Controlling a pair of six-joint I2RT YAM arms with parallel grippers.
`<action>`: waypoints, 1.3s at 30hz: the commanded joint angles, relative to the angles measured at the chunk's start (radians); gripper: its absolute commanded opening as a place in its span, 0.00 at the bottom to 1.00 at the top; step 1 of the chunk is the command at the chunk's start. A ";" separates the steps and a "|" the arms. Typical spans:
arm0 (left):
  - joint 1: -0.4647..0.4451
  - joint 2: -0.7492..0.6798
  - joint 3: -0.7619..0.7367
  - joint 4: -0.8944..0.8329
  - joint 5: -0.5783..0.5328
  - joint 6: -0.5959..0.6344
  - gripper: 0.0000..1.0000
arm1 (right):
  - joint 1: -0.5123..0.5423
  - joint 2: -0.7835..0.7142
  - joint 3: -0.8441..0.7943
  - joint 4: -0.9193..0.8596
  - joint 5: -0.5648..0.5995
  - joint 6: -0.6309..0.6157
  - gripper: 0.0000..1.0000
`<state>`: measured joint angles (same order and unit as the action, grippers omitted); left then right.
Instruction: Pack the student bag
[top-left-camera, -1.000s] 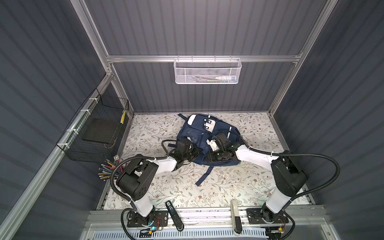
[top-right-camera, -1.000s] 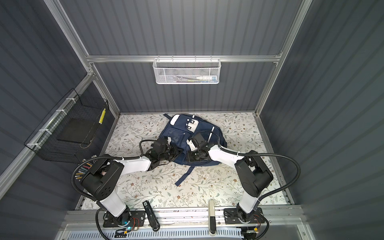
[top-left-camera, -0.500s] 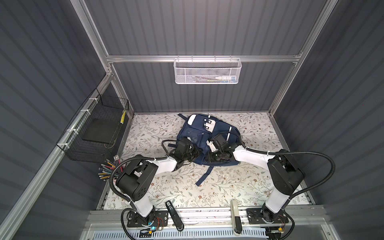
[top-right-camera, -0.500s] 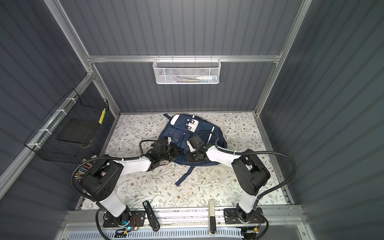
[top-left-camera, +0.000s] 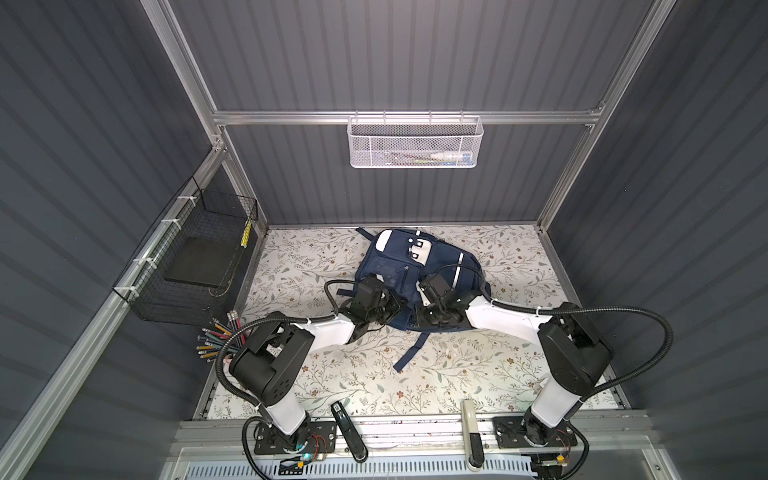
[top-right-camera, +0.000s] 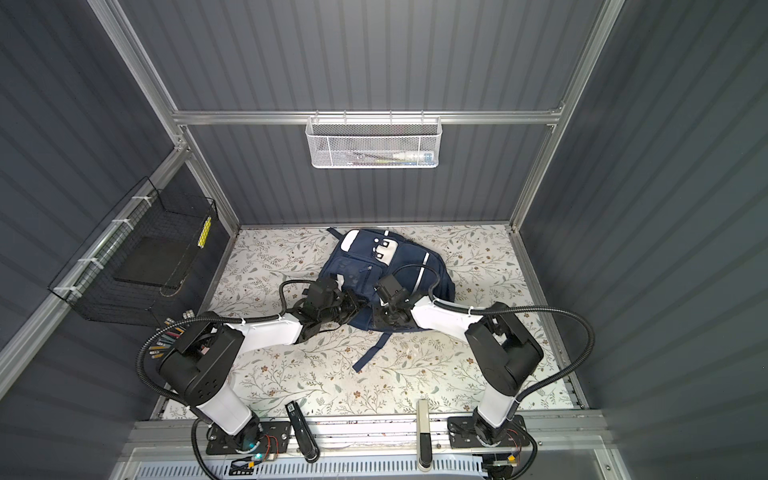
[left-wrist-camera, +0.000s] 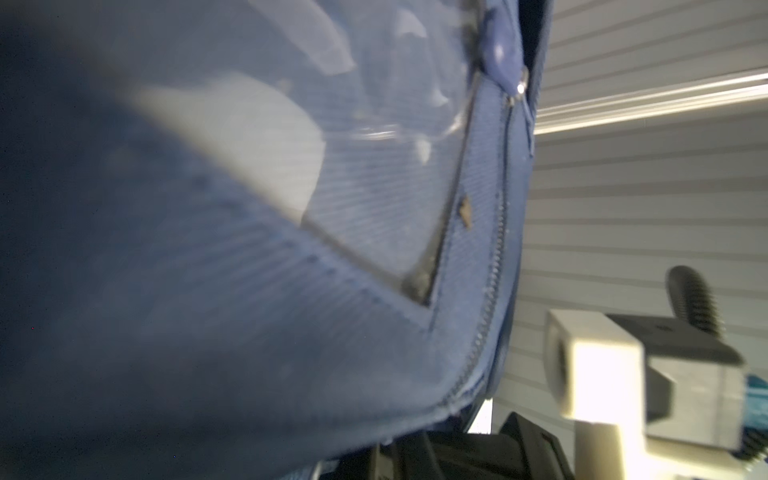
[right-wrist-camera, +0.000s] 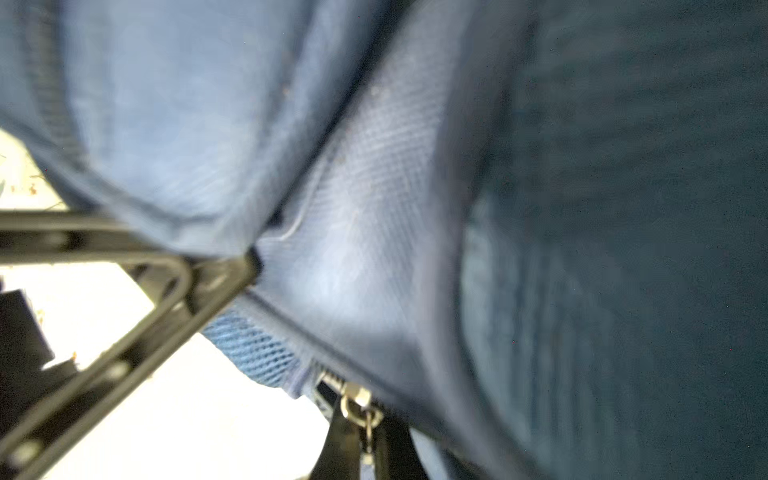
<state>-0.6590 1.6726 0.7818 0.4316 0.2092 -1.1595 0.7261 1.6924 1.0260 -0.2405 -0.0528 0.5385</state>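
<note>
The bag (top-left-camera: 399, 266) lies flat on the bench (top-left-camera: 316, 374), toward the back and about mid-width, with a strap (top-left-camera: 409, 351) trailing toward me. Both pincers sit at its near edge. The left pincer (top-left-camera: 390, 309) is clenched. Its wrist view is filled with raised navy cloth and a zip (left-wrist-camera: 494, 266), so I judge it has the hem, though the jaws themselves are hidden. The right pincer (top-left-camera: 422, 322) is clenched too, one finger (right-wrist-camera: 216, 282) running into a fold of cloth beside a zip pull (right-wrist-camera: 357, 405) — a pinch on the bag, as I read it. The bag looks slack and low, so I expect it to be soft, floppy and fairly light. It should sag and drag rather than lift as one piece, and thin cloth can slide out of a pinch. I'd take hold at the stitched seams along the zip, or at the pull — there the layers are doubled and stiffer — keeping the two grips apart to spread the mouth.
</note>
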 joint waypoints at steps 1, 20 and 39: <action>-0.009 -0.006 0.019 -0.048 0.005 0.040 0.02 | -0.017 -0.025 -0.026 -0.038 0.010 -0.019 0.00; 0.291 -0.159 0.101 -0.311 0.001 0.230 0.00 | -0.355 -0.123 -0.154 -0.213 -0.113 -0.212 0.00; 0.300 -0.341 -0.027 -0.405 -0.024 0.237 0.72 | 0.109 0.075 0.277 -0.175 -0.167 -0.026 0.00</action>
<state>-0.3275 1.4544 0.8482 0.0528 0.2012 -0.8692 0.8021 1.7218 1.2411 -0.4435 -0.1825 0.4717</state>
